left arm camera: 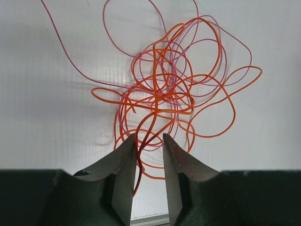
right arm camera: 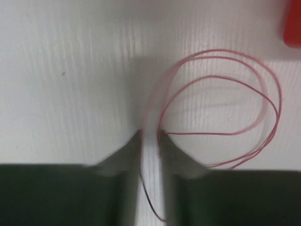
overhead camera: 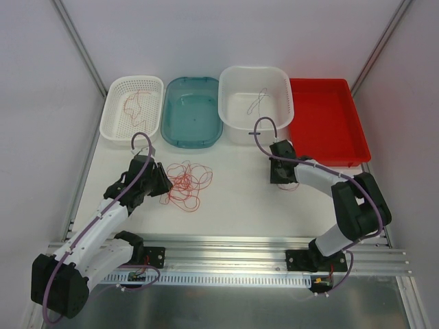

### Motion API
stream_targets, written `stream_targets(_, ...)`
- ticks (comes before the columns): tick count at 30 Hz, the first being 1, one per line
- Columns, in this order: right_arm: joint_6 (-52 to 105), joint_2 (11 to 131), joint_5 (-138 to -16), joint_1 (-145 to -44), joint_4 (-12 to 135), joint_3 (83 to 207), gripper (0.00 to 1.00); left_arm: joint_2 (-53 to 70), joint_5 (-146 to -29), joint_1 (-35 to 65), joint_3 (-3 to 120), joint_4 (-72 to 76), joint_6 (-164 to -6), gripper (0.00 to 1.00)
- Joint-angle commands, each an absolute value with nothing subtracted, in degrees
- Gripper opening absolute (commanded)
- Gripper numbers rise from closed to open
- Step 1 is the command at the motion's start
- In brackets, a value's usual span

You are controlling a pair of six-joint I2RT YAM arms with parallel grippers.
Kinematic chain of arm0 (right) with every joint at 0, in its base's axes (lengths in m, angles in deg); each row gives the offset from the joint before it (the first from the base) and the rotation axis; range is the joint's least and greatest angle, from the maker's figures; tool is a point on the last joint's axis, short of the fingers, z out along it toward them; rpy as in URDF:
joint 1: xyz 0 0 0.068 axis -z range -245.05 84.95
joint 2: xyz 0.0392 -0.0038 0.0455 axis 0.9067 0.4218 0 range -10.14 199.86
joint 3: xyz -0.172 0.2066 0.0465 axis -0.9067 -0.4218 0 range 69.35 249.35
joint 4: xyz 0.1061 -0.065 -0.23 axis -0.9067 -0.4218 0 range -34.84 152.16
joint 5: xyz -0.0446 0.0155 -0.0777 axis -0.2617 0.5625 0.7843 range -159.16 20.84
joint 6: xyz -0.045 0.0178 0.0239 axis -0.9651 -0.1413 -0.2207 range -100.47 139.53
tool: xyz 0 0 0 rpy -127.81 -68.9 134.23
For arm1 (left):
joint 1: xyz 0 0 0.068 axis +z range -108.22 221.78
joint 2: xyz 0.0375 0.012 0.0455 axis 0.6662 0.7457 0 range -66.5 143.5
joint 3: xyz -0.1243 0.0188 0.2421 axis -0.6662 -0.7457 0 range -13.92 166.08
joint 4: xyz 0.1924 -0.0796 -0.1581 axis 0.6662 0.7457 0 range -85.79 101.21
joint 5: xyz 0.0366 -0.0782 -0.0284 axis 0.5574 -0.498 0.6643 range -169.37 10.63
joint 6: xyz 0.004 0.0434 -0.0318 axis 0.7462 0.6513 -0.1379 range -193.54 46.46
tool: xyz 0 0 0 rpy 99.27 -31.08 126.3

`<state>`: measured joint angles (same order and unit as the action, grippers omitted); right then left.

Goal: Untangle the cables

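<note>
A loose tangle of orange and pink cables [overhead camera: 188,181] [left arm camera: 174,89] lies on the white table in front of the left arm. My left gripper [overhead camera: 163,186] [left arm camera: 149,136] is at the tangle's near edge, open, with one orange strand running between the jaws along the left finger. My right gripper [overhead camera: 282,179] [right arm camera: 150,133] hangs low over a separate red cable [overhead camera: 291,186] [right arm camera: 211,133]. Its jaws stand a narrow gap apart and strands of that loop pass between them. The right wrist view is blurred.
Along the back stand a white lattice basket [overhead camera: 113,123] holding a red cable [overhead camera: 135,103], a teal tray [overhead camera: 168,130], a white tub [overhead camera: 255,70] holding a grey cable [overhead camera: 257,101], and a red tray [overhead camera: 329,123]. A metal rail runs along the near edge.
</note>
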<state>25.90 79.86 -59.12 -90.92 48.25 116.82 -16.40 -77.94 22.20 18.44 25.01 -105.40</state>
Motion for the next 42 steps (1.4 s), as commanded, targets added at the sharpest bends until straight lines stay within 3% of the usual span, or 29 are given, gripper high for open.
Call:
stream_targets(1,28.6,81.1,-63.8,-91.3,50.6,114.8,0.13,-17.3,-79.2,21.7,21.1,25.7,-103.4,0.28)
stream_targets(2,28.5,80.5,-63.8,-91.5,49.8,114.9,0.02,-17.4,-79.2,21.7,21.2,26.1,-103.2,0.29)
stream_targets(3,27.9,78.6,-63.4,-91.8,48.9,115.1,0.01,-17.4,-79.3,21.7,21.6,26.2,-103.0,0.29)
stream_targets(12,21.3,64.4,-57.1,-93.0,34.0,127.0,0.01,-17.5,-84.5,21.7,26.4,27.8,-100.6,0.33)
stream_targets(19,14.3,61.4,-48.9,-88.8,26.7,145.3,0.01,-18.3,-84.1,21.7,27.2,28.2,-98.5,0.34)
stream_targets(26,13.2,67.4,-51.2,-77.5,34.2,152.1,0.01,-17.6,-84.1,21.7,25.2,28.1,-98.3,0.34)
stream_targets(36,15.5,91.7,-55.1,-65.2,40.5,160.1,0.01,-18.8,-83.8,21.7,24.0,28.0,-98.4,0.35)
stream_targets(38,16.1,96.9,-53.4,-65.1,38.0,164.6,0.04,-18.7,-83.8,21.7,24.1,28.1,-98.2,0.35)
stream_targets(41,16.5,100.2,-53.3,-63.2,35.4,168.7,0.25,-18.8,-83.5,21.7,24.2,28.1,-98.0,0.36)
stream_targets(42,16.5,100.2,-53.8,-63.2,34.7,169.4,0.44,-18.6,-83.4,21.7,24.1,28.1,-98.0,0.36)
